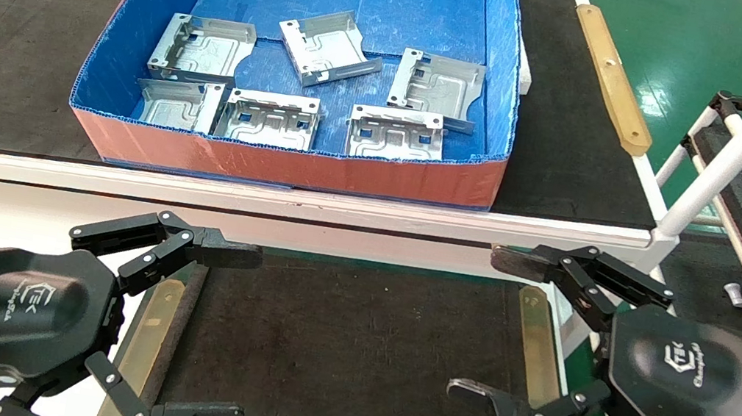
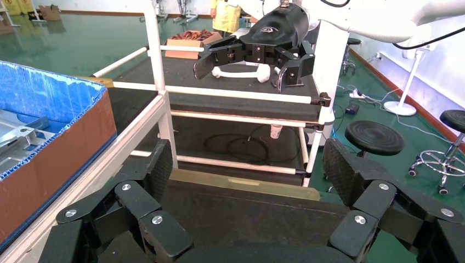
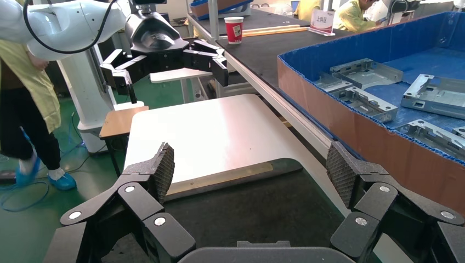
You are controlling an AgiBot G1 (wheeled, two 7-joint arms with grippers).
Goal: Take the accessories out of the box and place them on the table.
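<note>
Around me the floor (image 2: 71, 49) is glossy green, with cables trailing across it. To my right stand a white-railed rack (image 2: 241, 93), a black round stool (image 2: 375, 137) and a cardboard carton (image 2: 192, 44) of reddish parts. To my left a red paper cup (image 3: 234, 29) sits on the black-matted bench (image 3: 274, 49), and people in yellow work farther off.

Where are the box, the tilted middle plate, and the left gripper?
box (image 1: 288, 165), head view, on its orange-red front wall.
tilted middle plate (image 1: 326, 46), head view, on its embossed face.
left gripper (image 1: 224, 334), head view, midway between its fingertips.
</note>
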